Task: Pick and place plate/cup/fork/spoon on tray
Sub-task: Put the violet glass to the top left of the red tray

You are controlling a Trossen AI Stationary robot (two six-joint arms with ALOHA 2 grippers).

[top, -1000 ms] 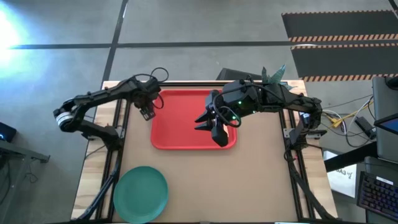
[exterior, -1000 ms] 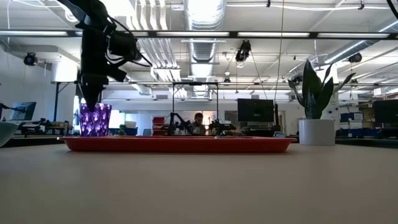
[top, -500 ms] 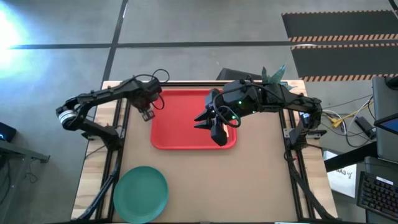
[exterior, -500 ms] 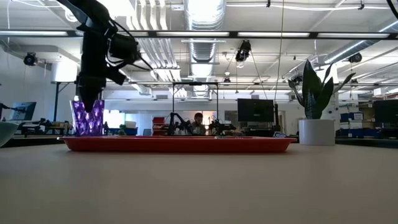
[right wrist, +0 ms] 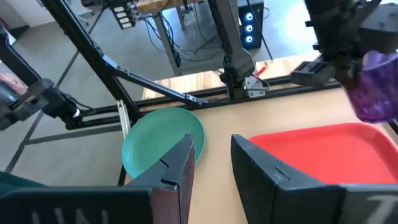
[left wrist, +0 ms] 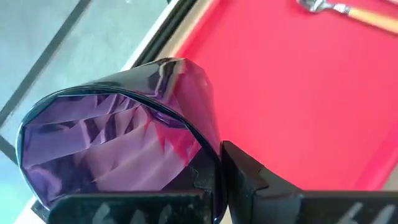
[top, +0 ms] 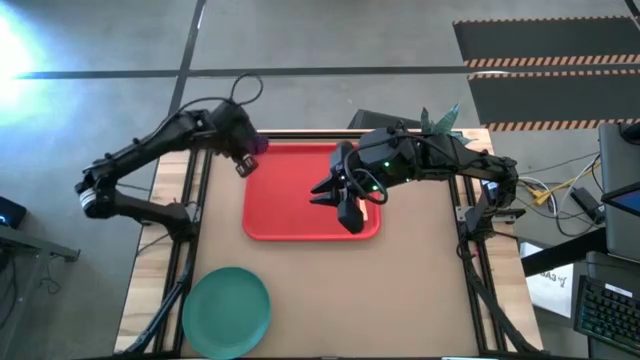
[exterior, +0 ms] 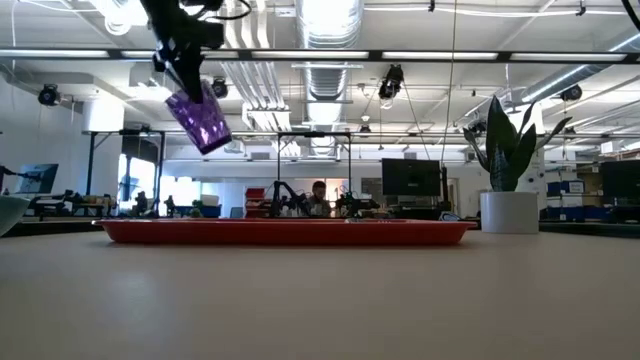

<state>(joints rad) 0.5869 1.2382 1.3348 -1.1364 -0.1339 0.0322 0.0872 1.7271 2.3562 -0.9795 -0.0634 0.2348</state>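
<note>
Although the cup (exterior: 200, 118) was standing on the tray's (top: 290, 230) far left corner a second ago, I now see my left tool (top: 243, 160) has lifted it clear; in the low view it hangs tilted, well above the red rim, pinched between the tool's closed fingers. From above, that tool sits at about ten o'clock of the tray, right over its back-left corner. In my judgement this means the cup is not yet settled, so I count it as still to be placed. My right tool (top: 347, 205) hovers over the tray's right half, near three o'clock, its fingers (right wrist: 177, 171) parted narrowly and holding nothing. The left wrist camera shows one orange-handled utensil (left wrist: 348, 9) lying on the tray; I cannot tell whether it is fork or spoon. The teal plate (top: 226, 312) rests on the desk (top: 420, 290) at seven o'clock, well apart from the tray.
</note>
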